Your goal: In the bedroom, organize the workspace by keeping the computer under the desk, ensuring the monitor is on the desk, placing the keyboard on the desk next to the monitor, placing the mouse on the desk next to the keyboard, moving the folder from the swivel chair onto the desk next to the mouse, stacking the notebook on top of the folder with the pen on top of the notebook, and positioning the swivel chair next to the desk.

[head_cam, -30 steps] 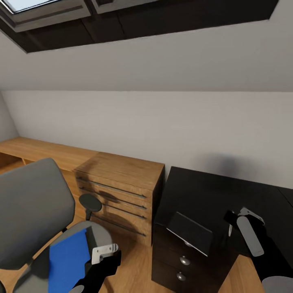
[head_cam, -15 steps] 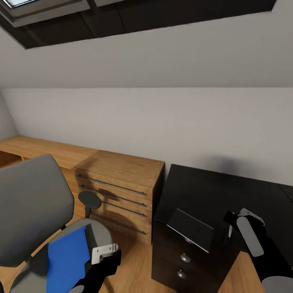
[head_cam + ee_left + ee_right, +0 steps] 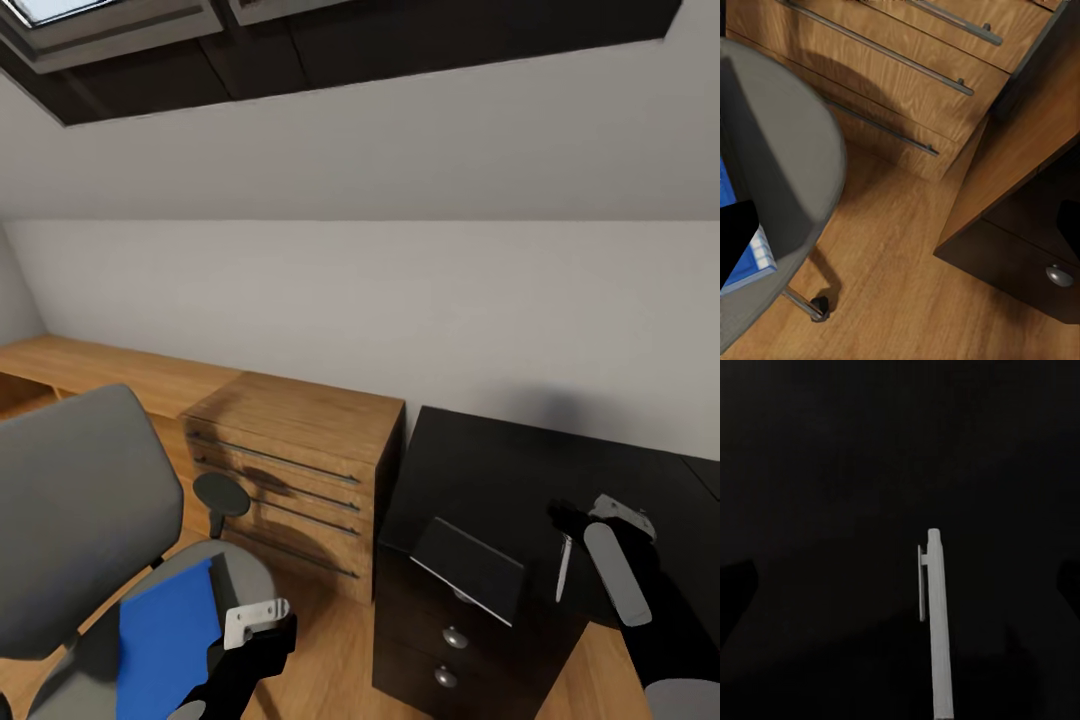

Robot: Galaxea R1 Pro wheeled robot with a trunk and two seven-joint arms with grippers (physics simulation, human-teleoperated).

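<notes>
The blue folder [image 3: 165,640] lies on the seat of the grey swivel chair [image 3: 75,520], and its corner [image 3: 750,259] also shows in the left wrist view. My left gripper [image 3: 252,640] hangs open just right of the seat, above the wooden floor, with nothing between its fingers. A dark notebook [image 3: 468,568] lies at the front left corner of the black desk [image 3: 500,470]. The white pen [image 3: 563,567] lies flat on the desk beside it. My right gripper [image 3: 582,525] hovers open just past the pen [image 3: 936,630], which is free of both fingers.
A wooden drawer chest [image 3: 290,465] stands between chair and desk, with a low wooden shelf [image 3: 90,365] running along the wall to its left. The desk's own drawers with round knobs [image 3: 455,635] face me. A sloped ceiling with a skylight [image 3: 110,25] is overhead.
My right gripper has drawn back slightly to the right, and the pen that it held before now lies released on the desk. The left arm, chair and folder stay put.
</notes>
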